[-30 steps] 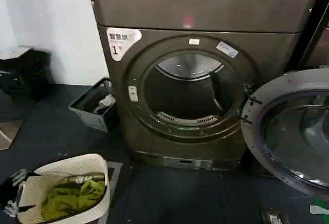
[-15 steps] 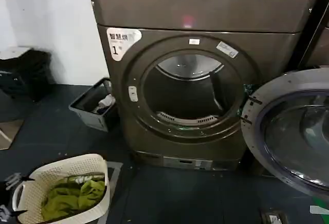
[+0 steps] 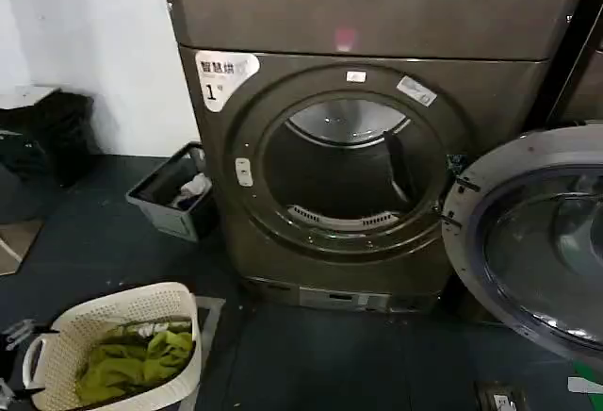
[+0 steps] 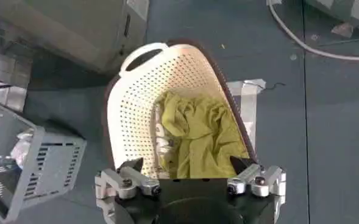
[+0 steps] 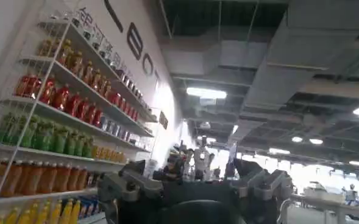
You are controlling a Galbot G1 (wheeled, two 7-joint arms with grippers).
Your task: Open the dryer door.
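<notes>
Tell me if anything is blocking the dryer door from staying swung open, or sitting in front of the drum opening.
Nothing visible does. The dryer door already hangs wide open to the right of the dryer, and the round opening is clear. The white laundry basket and the grey bin sit off to the left on the floor.

Bronze-grey dryer (image 3: 377, 15), chrome-rimmed dryer door (image 3: 528, 241)

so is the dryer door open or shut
Open: the dryer door is swung wide to the right, and the dryer shows its bare round opening and drum.
</notes>
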